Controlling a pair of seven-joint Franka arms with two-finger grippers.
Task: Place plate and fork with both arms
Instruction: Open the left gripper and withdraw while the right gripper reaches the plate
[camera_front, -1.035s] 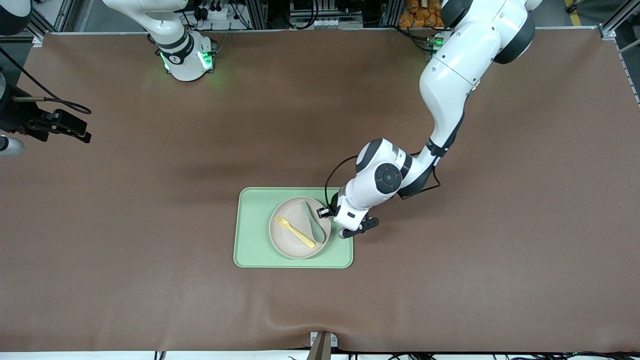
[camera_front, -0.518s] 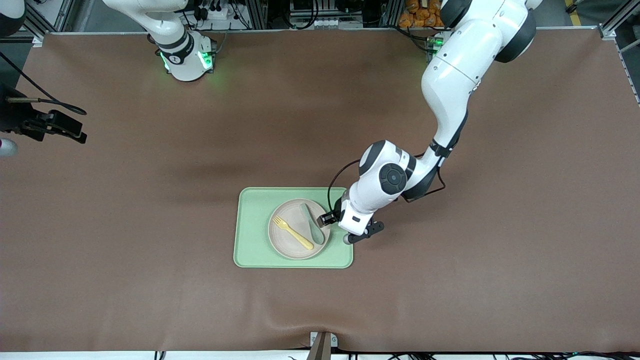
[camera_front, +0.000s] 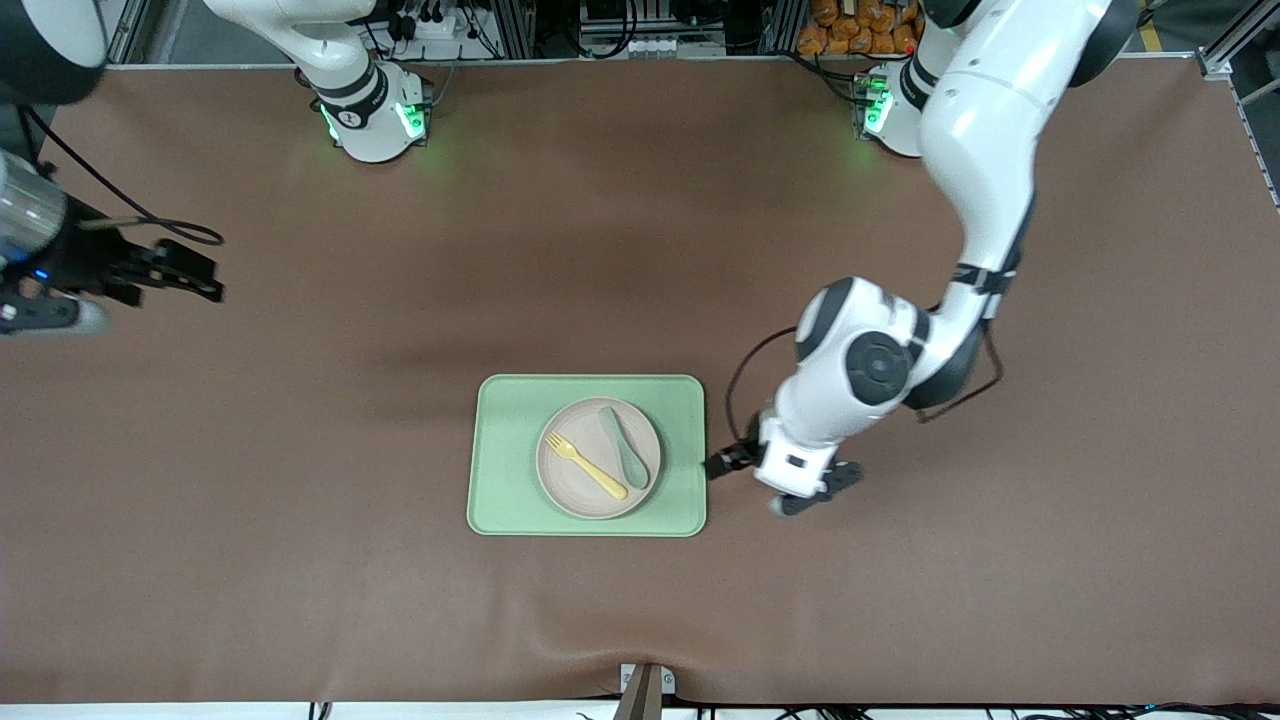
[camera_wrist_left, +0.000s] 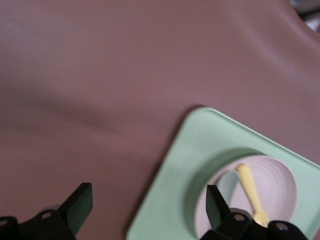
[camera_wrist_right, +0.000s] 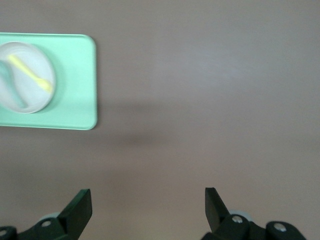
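Two utensils lie on the plate (camera_front: 598, 458): the fork (camera_front: 590, 466) and a grey-green knife (camera_front: 625, 446), side by side. I see the plate resting on the green tray (camera_front: 500, 470) mid-table (camera_front: 300, 500). Left end effector (camera_wrist_left: 145, 212) hangs empty, fingers spread, over bare table beside the tray's edge toward the left arm's end. Right end effector (camera_wrist_right: 147, 210), also spread and empty, waits over the table's right-arm end.

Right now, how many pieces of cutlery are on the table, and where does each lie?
2: the fork and the knife, both on the plate in the tray. None seems hidden.
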